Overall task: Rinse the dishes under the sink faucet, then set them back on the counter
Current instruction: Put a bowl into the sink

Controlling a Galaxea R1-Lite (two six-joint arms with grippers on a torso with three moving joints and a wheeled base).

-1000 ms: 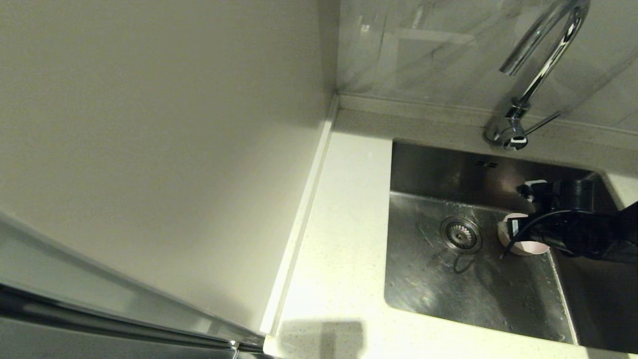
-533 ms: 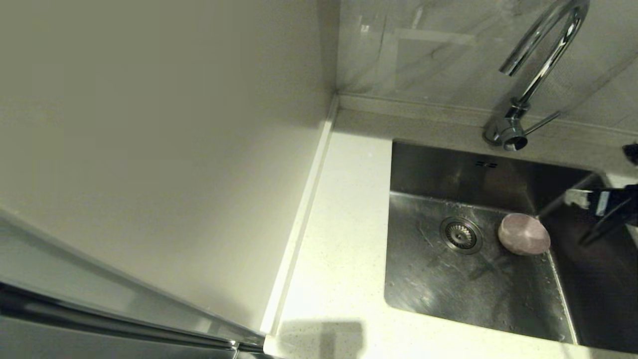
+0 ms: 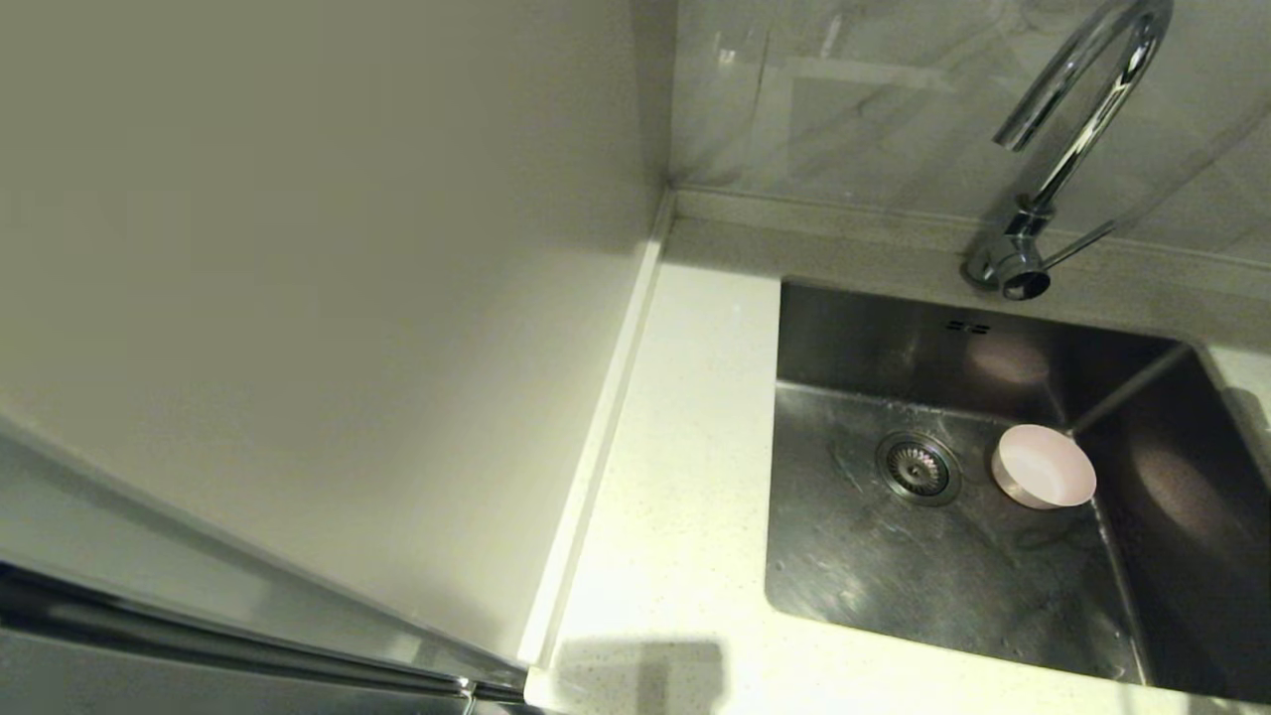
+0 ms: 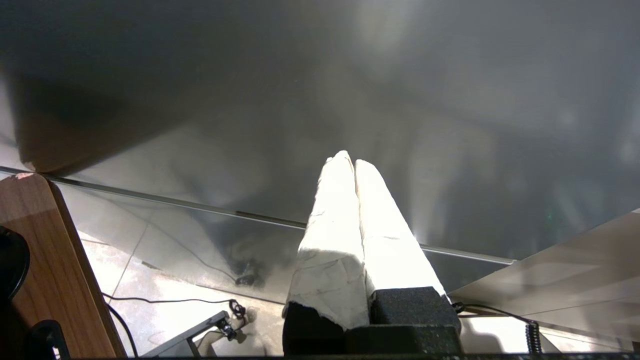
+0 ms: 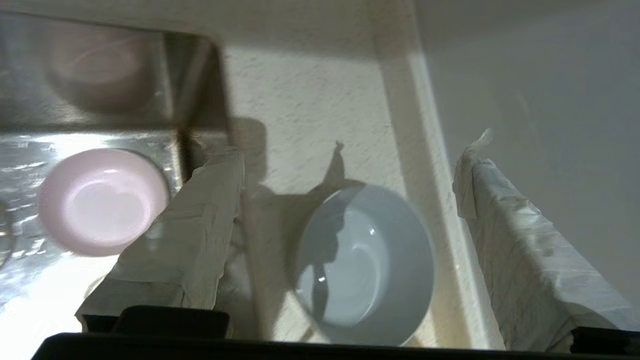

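Observation:
The pale pink bowl stands upright in the sink just right of the round drain, below the chrome faucet. My right gripper is out of the head view; it hangs open above the counter beside the sink, with the grey bowl lying under the gap between its fingers, apart from both. The yellow bowl is out of view. My left gripper is parked away from the sink, shut and empty.
A plain white upright panel fills the left of the head view, beside the counter strip. A marbled backsplash rises behind the faucet. The counter's raised rim runs past the grey bowl.
My right gripper let go of the pink bowl in the sink and drew back to the right, out of the head view. The bowl stays by the drain.

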